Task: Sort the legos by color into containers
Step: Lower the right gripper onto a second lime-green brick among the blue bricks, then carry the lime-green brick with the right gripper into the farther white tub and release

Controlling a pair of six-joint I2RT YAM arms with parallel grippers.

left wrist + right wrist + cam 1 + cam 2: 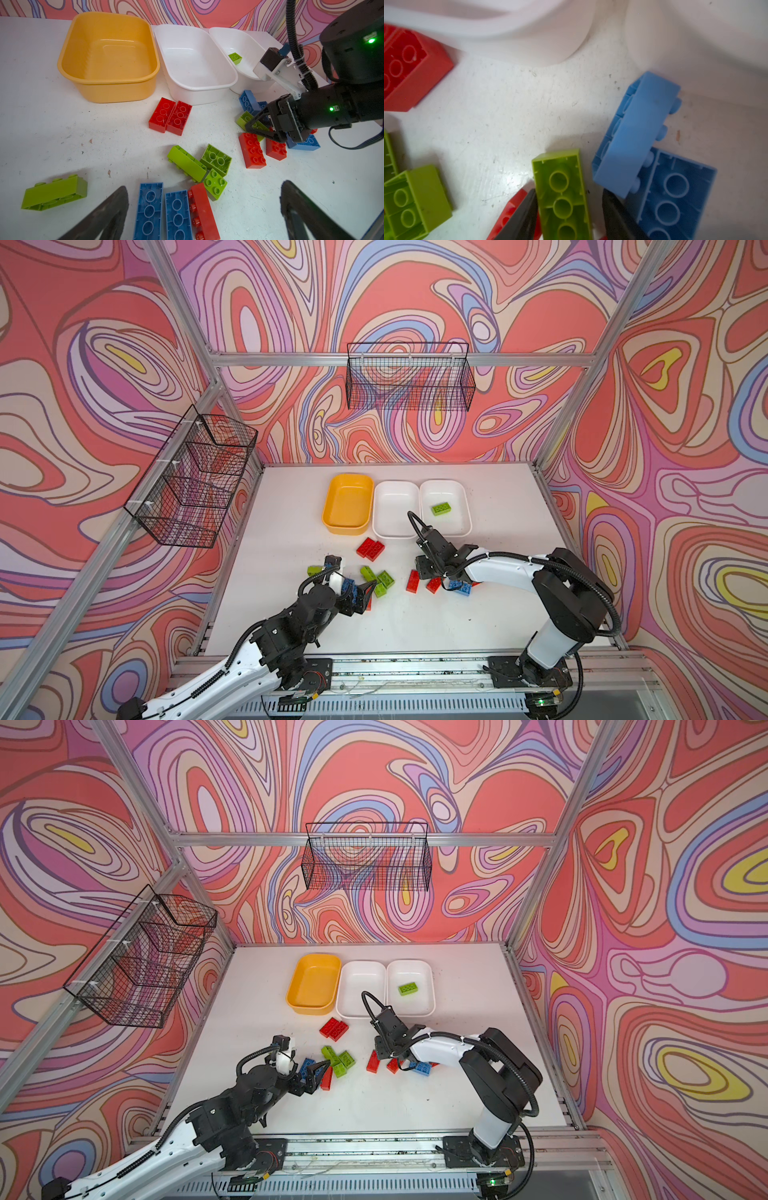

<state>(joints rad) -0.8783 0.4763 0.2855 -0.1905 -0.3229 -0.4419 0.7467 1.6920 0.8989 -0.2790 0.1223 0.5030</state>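
Right claw straddles an upturned lime-green brick on the worktop — jaws part-spread, not yet pinching it — likely because the white tub beyond the claw holds a matching green brick.

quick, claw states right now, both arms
left claw: wide open, holding nothing.
right claw: partly open astride a lime green lego, not yet clamped on it.

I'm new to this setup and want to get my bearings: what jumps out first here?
Red, blue and green legos lie scattered mid-table, before a yellow-orange tub and two white tubs at the back. Only the rightmost white tub holds anything: one green brick. The right gripper straddles an upturned green brick; the left gripper gapes open.
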